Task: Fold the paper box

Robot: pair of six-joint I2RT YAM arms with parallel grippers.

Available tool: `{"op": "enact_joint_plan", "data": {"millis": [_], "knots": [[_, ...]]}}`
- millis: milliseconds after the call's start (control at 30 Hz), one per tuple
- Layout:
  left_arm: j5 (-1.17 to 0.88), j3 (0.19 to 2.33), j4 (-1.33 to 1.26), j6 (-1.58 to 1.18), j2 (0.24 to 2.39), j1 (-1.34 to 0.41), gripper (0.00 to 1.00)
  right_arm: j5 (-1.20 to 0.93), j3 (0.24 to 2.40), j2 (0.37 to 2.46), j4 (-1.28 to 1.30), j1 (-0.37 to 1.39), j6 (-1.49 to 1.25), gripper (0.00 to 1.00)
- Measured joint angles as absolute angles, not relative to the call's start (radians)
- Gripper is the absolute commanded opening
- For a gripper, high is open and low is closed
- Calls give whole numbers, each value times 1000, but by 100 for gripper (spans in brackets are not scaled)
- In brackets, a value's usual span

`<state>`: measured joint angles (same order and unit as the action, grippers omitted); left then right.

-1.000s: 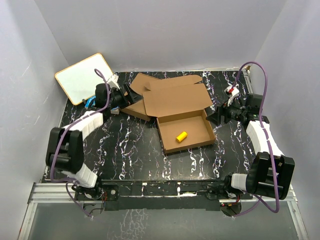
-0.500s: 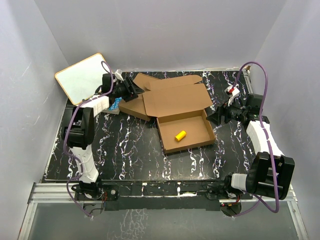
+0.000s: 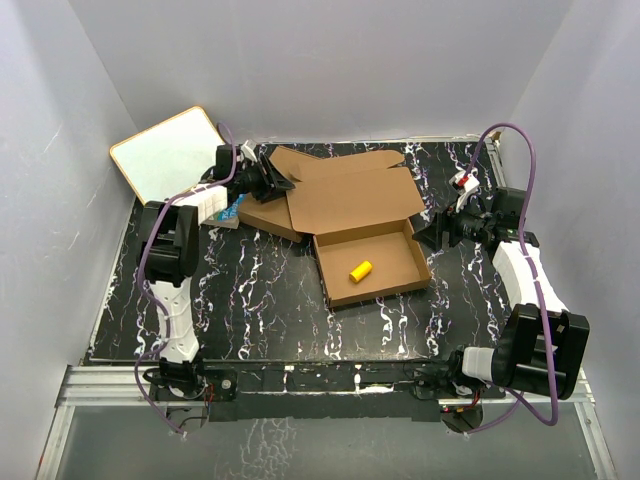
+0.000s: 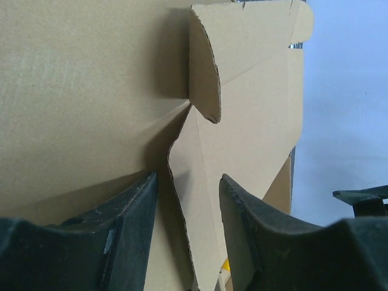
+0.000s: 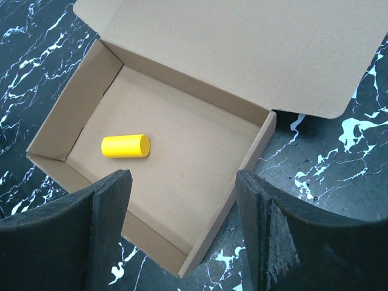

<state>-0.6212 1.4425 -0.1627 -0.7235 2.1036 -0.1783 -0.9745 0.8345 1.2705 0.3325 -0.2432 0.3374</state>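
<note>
The paper box [image 3: 372,262] lies open mid-table, its tray near and its lid [image 3: 350,195] spread flat behind. A yellow cylinder [image 3: 361,271] lies in the tray and also shows in the right wrist view [image 5: 125,146]. My left gripper [image 3: 275,183] is at the lid's left side. In the left wrist view it [image 4: 189,233] is open, with a side flap's edge [image 4: 194,182] between the jaws. My right gripper [image 3: 425,233] is open and empty just right of the tray. In the right wrist view it [image 5: 182,233] hovers over the tray's right wall [image 5: 254,148].
A whiteboard [image 3: 170,155] leans at the back left corner. A blue object [image 3: 232,209] lies beside the left arm. A flat brown piece [image 3: 268,219] lies under the lid's left side. White walls enclose the black marbled table [image 3: 250,300].
My left arm has stretched toward the back and its gripper has moved right onto the lid's left flap. The right arm and the box have not moved.
</note>
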Motion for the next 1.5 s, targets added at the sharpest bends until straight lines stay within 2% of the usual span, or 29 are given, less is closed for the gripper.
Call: {"op": "enact_joint_plan", "data": {"millis": [100, 333, 567, 767, 1000, 1100, 1267, 1500], "knots": [[-640, 1464, -150, -722, 2116, -179, 40, -974, 834, 1271, 332, -243, 337, 75], [-665, 1482, -120, -709, 2138, -180, 17, -975, 834, 1271, 332, -243, 337, 75], [-705, 1485, -143, -688, 2151, -180, 1, -975, 834, 1271, 332, -243, 337, 75], [-741, 1435, -241, -654, 2129, -181, 0, -975, 834, 1271, 332, -244, 336, 75], [-762, 1223, -403, -603, 1974, -181, 0, -973, 834, 1270, 302, -244, 315, 79], [-780, 1176, -438, -565, 1909, -182, 0, -961, 834, 1262, 252, -244, 283, 99], [-812, 1124, -485, -493, 1822, -186, 0, -982, 835, 1256, 83, -244, 232, 99], [-844, 1072, -517, -406, 1766, -187, 0, -1024, 931, 1448, 61, -257, 168, 99]]}}
